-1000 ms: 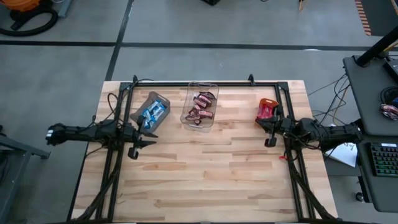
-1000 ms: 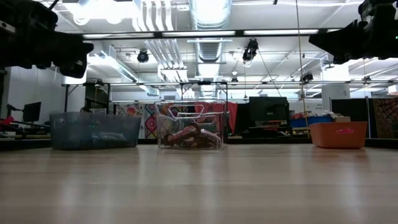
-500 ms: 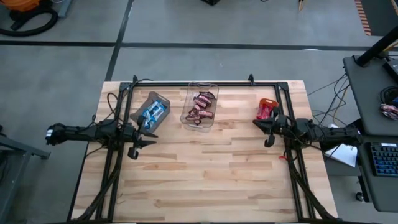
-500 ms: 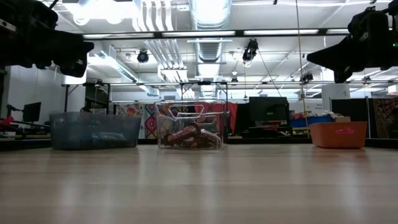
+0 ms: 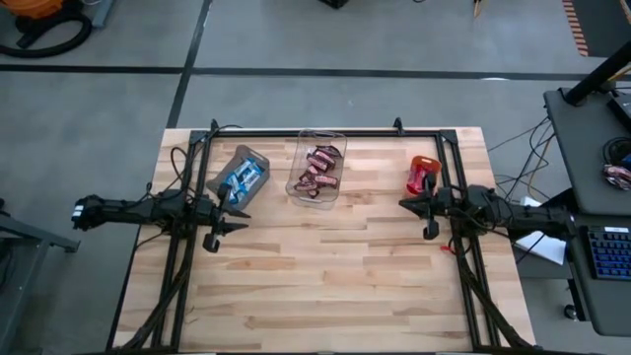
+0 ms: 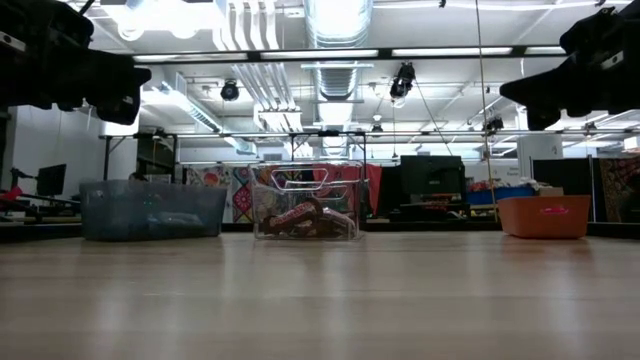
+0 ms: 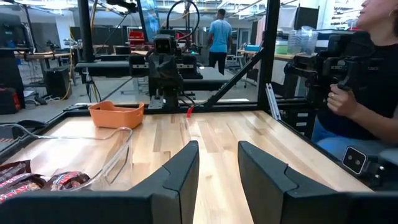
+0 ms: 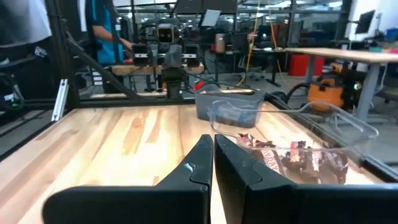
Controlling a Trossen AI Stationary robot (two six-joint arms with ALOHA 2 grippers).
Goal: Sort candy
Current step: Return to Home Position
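Right gripper (image 8: 212,146): drawn a little away from the orange bin (image 6: 543,217) since a second ago; jaws pressed together, empty. Left gripper (image 7: 217,152): unmoved; jaws spread, empty; just beside the grey bin (image 6: 150,210). Candy: blue-and-white bars (image 5: 241,181) in the grey bin; brown bars (image 5: 318,170) in the clear bin (image 6: 305,180); red bars (image 5: 424,177) in the orange bin. Hazards, as judged: either arm, on retreat, may clip its neighbouring bin and slide or tip it, spilling sorted bars; loose cables (image 5: 179,163) may snag a joint.
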